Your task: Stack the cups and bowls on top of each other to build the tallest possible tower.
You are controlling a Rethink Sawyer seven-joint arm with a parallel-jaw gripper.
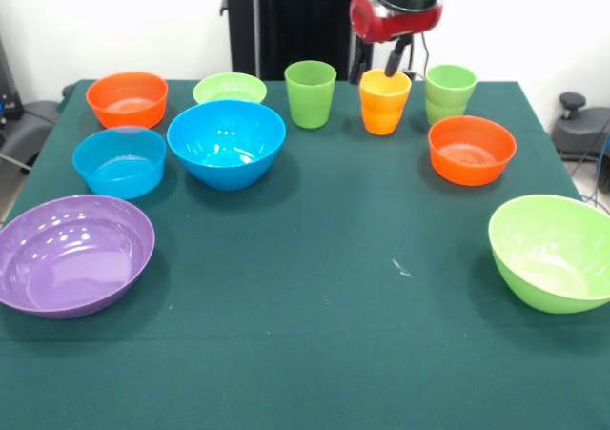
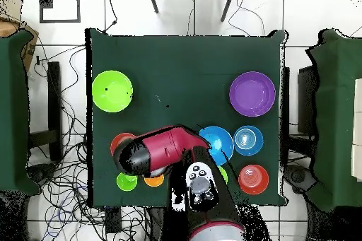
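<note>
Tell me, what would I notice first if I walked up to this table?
Probably the ring of bright bowls on the dark green table: a big purple bowl at the near left of the front view, a big lime green bowl at the near right, a blue bowl further back. At the far edge, the red and black gripper dips into the top of an orange cup.
</note>
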